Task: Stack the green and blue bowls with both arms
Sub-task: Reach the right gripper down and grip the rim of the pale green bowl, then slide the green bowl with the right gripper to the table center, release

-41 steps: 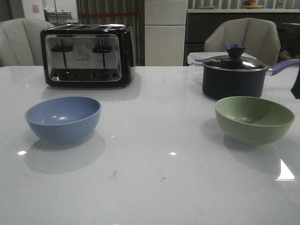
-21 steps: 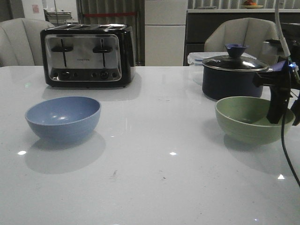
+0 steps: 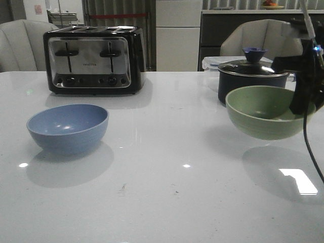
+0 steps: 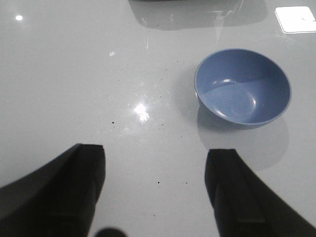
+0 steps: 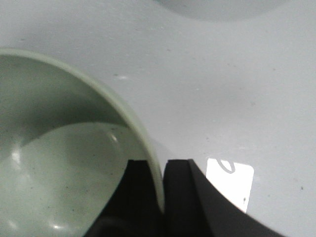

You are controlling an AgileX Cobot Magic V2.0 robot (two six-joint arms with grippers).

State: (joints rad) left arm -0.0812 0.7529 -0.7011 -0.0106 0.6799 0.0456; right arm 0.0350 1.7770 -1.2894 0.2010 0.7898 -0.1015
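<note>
Green bowl, front view: it is held clear of the white table, tilted slightly, with its shadow cast on the surface below and to the right. Its right rim is gripped by the right gripper, whose black arm descends from the upper right with a black cable trailing down. Directly behind the bowl, a dark lidded saucepan is seen, and a clear lidded container is partly hidden behind that. The blue bowl is set upright on the table at the left, well apart from the green one. A black and chrome toaster is placed behind it, toward the far edge. The left arm is not shown in this view.

Left wrist view: the left gripper is shown with its two black fingers spread wide and nothing between them, above bare table. The blue bowl is seen beyond the fingers, empty and upright, untouched.

Right wrist view: the rim wall of the green bowl is pinched between the two fingers of the right gripper, one finger inside the bowl and one outside. The bowl's interior is seen to be empty. A bright reflection is visible on the table beside the outer finger.
</note>
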